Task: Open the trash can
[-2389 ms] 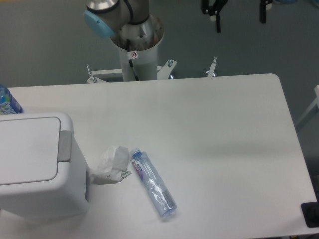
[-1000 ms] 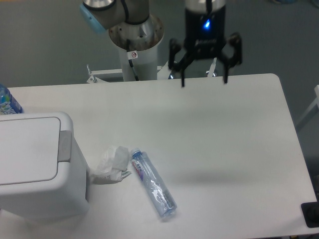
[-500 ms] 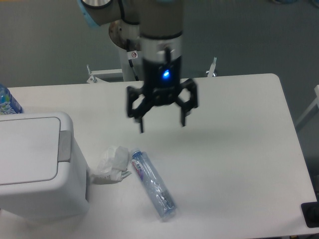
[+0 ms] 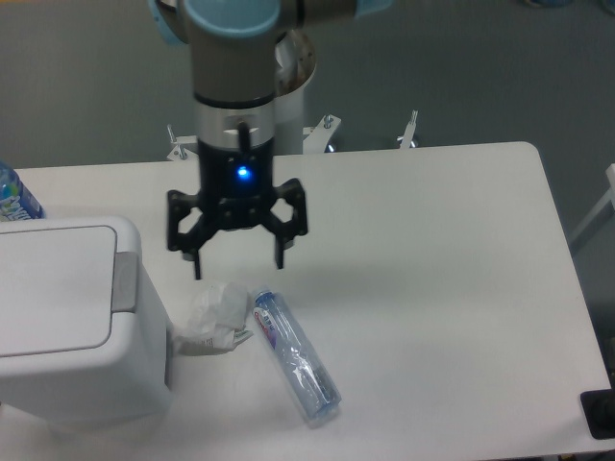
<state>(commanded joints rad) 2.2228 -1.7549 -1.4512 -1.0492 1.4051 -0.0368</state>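
The trash can (image 4: 72,322) is a large light grey-white bin at the left edge of the table, its flat lid down and a small grey push tab (image 4: 124,282) on its right side. My gripper (image 4: 238,265) hangs open above the table, to the right of the tab and high above a crumpled white paper (image 4: 213,317). Nothing is between its black fingers. A blue light glows on the wrist.
A clear plastic bottle (image 4: 294,357) lies on its side right of the paper. Another bottle's blue label (image 4: 13,199) shows behind the bin at the left edge. The robot's pedestal (image 4: 269,115) stands behind the table's far edge.
The arm has swept in from the far right, down and leftward across the table toward the bin. The gripper stays open; the bin, paper and bottle have not moved.
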